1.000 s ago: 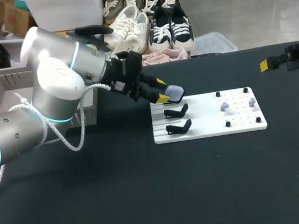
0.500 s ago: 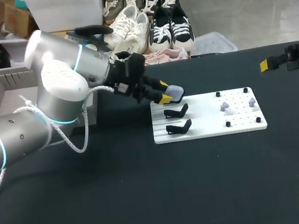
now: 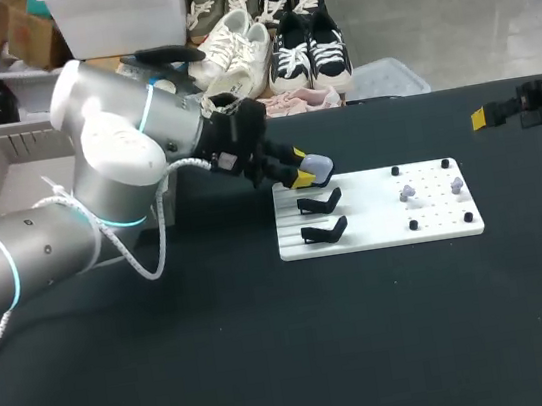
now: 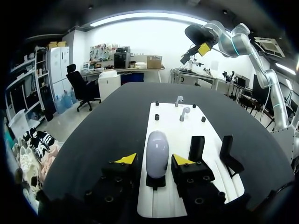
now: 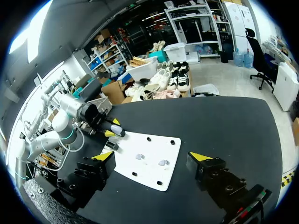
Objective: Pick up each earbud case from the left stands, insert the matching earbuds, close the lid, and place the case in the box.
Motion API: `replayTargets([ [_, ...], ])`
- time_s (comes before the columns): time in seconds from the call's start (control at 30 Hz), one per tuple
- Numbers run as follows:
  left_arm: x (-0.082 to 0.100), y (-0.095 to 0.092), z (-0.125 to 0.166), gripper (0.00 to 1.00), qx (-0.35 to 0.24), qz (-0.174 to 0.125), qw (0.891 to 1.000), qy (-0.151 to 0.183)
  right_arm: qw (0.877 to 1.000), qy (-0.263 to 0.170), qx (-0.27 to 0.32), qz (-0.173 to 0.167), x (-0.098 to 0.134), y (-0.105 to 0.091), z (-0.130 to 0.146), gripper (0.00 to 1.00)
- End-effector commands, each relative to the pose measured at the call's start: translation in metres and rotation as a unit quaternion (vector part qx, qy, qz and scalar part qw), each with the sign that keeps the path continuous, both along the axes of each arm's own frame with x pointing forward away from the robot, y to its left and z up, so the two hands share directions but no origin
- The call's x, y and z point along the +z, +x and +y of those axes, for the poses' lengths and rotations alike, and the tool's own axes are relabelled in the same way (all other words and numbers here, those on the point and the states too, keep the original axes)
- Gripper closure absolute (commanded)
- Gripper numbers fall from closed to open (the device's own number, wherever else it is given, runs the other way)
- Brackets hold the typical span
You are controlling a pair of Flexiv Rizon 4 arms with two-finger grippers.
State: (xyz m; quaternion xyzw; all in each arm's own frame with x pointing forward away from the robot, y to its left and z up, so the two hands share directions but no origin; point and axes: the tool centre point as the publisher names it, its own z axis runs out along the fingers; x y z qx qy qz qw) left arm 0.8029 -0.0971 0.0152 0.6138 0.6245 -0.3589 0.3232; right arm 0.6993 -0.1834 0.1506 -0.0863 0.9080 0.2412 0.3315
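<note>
— Where does it sit?
— On the black worktop [image 3: 274, 364] lies a white board [image 3: 377, 237]. The pale earbud case [image 4: 157, 147] rests on the rearmost of its left stands [image 3: 319, 202]; the other two are bare.
— And the tools?
— The left tool [image 4: 154, 159] straddles the case, its fingers a little clear on both sides, so it grips nothing. The right tool [image 5: 152, 158] hangs spread wide and empty, well apart.
— How will it handle?
— Light, hard and glossy, I'd judge, so likely slippery. Pinch its two flanks at mid-body.
— Which way does it lie?
— Its long axis is in line with the fingers, and its rounded end points away from the tool, toward the board's end with the earbuds [image 4: 182, 112]
</note>
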Motion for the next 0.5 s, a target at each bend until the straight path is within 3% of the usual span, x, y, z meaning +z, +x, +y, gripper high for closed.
replayTargets([
  [0.03,-0.0017,0.0012,-0.0009,0.53,-0.001,0.0,1.0,-0.001,1.0,0.001,0.002,0.0,-0.0005,0.0005,-0.0012,0.0],
  [0.17,-0.0033,0.0007,-0.0019,0.58,-0.002,-0.002,1.0,-0.002,1.0,0.001,0.002,0.0,-0.0005,0.0005,-0.0012,0.0],
  [0.3,-0.0039,0.0001,-0.0023,1.0,-0.003,-0.005,1.0,-0.003,1.0,0.001,0.002,0.0,-0.0005,0.0005,-0.0012,0.0],
  [0.5,0.0023,-0.0043,0.0046,1.0,0.004,-0.014,1.0,-0.01,1.0,0.001,0.002,0.0,-0.0005,0.0005,-0.0012,0.0],
])
